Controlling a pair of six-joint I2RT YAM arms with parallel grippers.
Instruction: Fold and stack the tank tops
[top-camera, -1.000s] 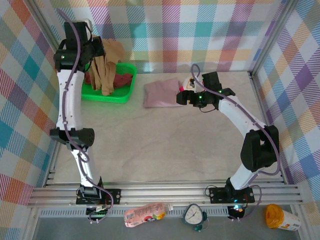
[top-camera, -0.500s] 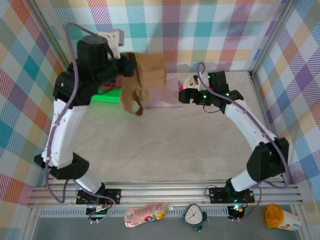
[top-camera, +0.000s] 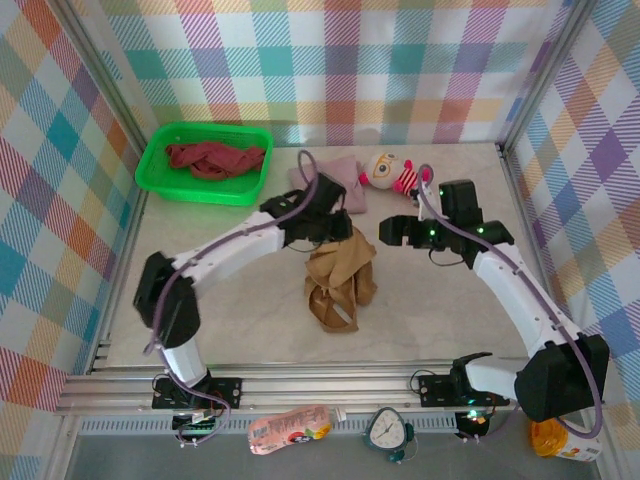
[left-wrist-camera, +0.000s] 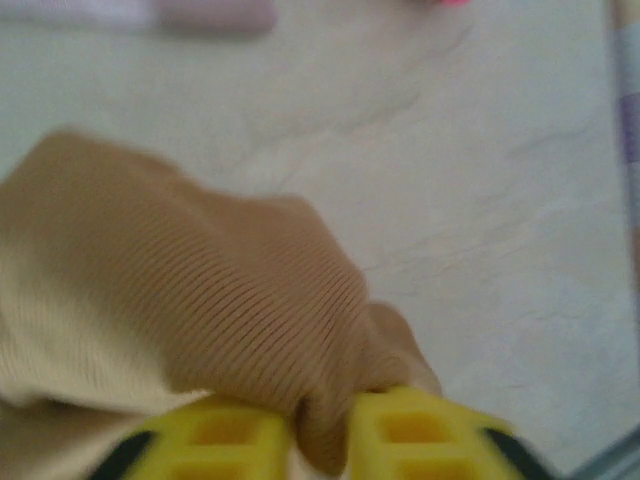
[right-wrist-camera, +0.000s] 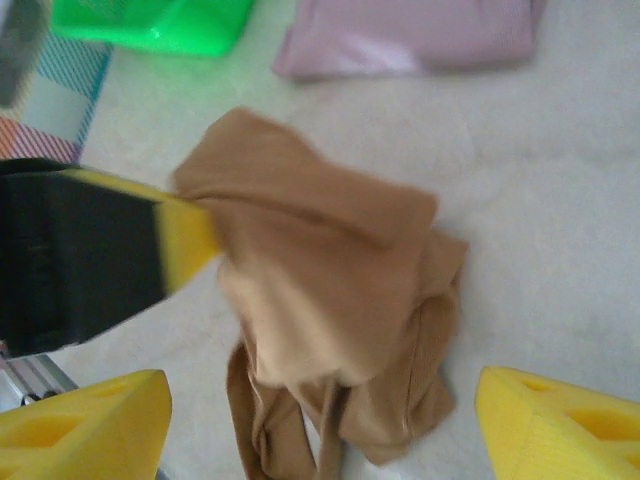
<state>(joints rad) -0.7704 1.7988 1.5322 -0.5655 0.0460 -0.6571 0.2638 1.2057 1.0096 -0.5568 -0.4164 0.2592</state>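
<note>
Now we see the left gripper (left-wrist-camera: 320, 440) pinching a fold of the tan tank top (top-camera: 340, 285) between its yellow fingers (left-wrist-camera: 200, 440), and the garment drops in a crumpled heap onto the middle of the table (top-camera: 260, 320). At three o'clock of that heap the right gripper (top-camera: 392, 233) hovers with its jaws spread wide, holding nothing. Up at twelve o'clock we've got the pink tank top (top-camera: 335, 168) lying folded flat, with the plush toy (top-camera: 390, 172) just beside it at one o'clock. Over at ten o'clock the maroon tank top (top-camera: 215, 158) sits bunched in the green basket (top-camera: 200, 192).
</note>
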